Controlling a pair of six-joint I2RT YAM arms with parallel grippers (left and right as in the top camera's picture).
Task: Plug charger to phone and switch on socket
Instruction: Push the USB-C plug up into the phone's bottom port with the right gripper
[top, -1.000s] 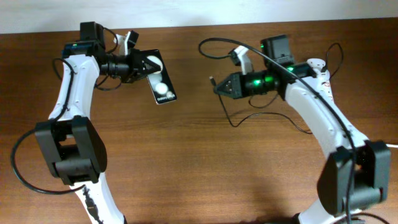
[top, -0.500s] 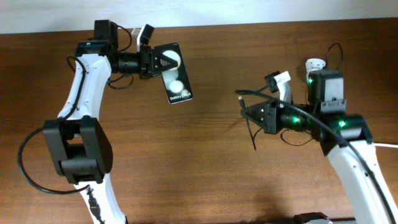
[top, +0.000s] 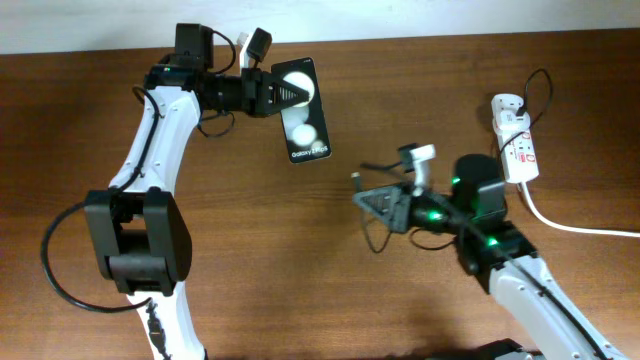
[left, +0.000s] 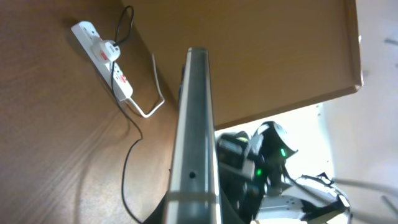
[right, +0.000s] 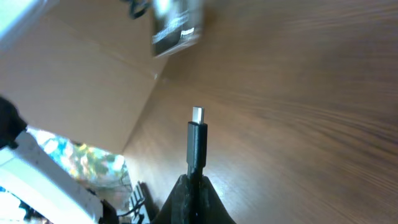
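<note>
One phone (top: 305, 112), one charger (right: 196, 140), one socket (top: 516, 142) with one thick white cord (top: 580, 227), two hands, left hand (top: 285, 93) and right hand (top: 365, 197), one table (top: 250, 250).

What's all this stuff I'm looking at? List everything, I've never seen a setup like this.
phone: one, glossy black, just left of centre, held by the left gripper.
charger: one, thin black cable, connector tip in the right gripper, white plug adapter on the socket.
socket: one, white with red marks, far right of the table.
thick cord: one, white, from the socket towards the right edge.
table: one, brown wood.
left gripper: one, black, shut on the phone.
right gripper: one, black, shut on the charger.
</note>
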